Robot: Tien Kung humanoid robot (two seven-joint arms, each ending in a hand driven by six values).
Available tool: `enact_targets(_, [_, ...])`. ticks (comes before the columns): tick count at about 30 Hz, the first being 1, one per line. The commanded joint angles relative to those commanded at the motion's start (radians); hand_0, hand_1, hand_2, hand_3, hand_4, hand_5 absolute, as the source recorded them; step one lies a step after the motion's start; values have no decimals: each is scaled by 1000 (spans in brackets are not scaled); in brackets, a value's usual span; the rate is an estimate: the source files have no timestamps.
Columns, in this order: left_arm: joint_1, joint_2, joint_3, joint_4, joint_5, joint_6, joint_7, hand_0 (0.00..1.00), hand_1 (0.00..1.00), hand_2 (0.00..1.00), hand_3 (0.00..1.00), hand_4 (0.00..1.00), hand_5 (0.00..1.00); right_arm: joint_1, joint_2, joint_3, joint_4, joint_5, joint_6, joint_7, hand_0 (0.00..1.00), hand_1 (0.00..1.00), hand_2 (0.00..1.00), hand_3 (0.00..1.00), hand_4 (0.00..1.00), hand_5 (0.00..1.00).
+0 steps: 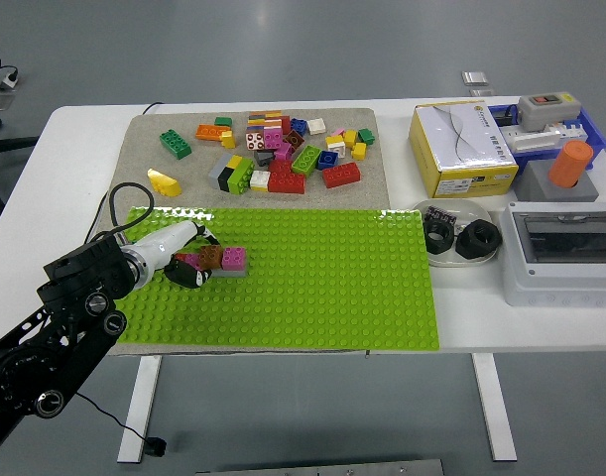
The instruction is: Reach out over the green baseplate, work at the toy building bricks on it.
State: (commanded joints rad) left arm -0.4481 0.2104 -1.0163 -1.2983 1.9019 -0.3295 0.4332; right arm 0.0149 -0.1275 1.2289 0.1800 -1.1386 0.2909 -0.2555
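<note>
One left robot hand [188, 260], fingers curled around small bricks [223, 260], reaches low over the green baseplate [322, 288].

Ahead and to the right of my left hand [183, 260] the green baseplate [322, 288] lies bare past the small brick stack [223, 261], while the loose brick pile [278, 149] crowds the mat [144, 149] beyond.
</note>
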Motion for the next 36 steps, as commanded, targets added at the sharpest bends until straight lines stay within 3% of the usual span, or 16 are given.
enact_targets(8, [4,13,7,-25,-8,-14,4,971,948,943,715,644,2,-2,0,1,0,-1,1,-1,685,670,659,890,632,998])
enact_targets(9, [4,14,6,-29,-7,-14,3,972,949,946,770,694,2,-2,0,2,0,-1,1,-2,685,671,659,890,632,998])
enact_targets(20, [-8,40,-13,-55,1,-16,-8,973,949,947,785,736,2,-1,1,4,0,-2,2,-2,684,671,659,890,631,998])
enact_targets(21, [-8,44,-15,-64,2,-18,-6,972,949,947,768,810,2,-2,1,4,0,-2,2,-2,685,670,659,889,631,998])
enact_targets(26, [9,75,-27,-141,-5,-26,9,972,949,947,768,810,2,-2,-1,5,0,-4,2,-2,685,670,659,889,631,998])
enact_targets(27, [16,82,-29,-158,-6,-26,11,971,948,943,688,786,4,-2,0,6,0,-5,2,-2,685,670,658,889,631,998])
enact_targets(29, [32,92,-32,-193,-4,-26,15,971,948,943,688,786,4,-3,0,8,0,-5,1,-1,685,670,658,889,631,998])
enact_targets(36, [65,105,-34,-263,5,-22,15,974,948,941,660,781,8,-4,-2,11,0,-8,-1,2,685,670,658,890,630,998])
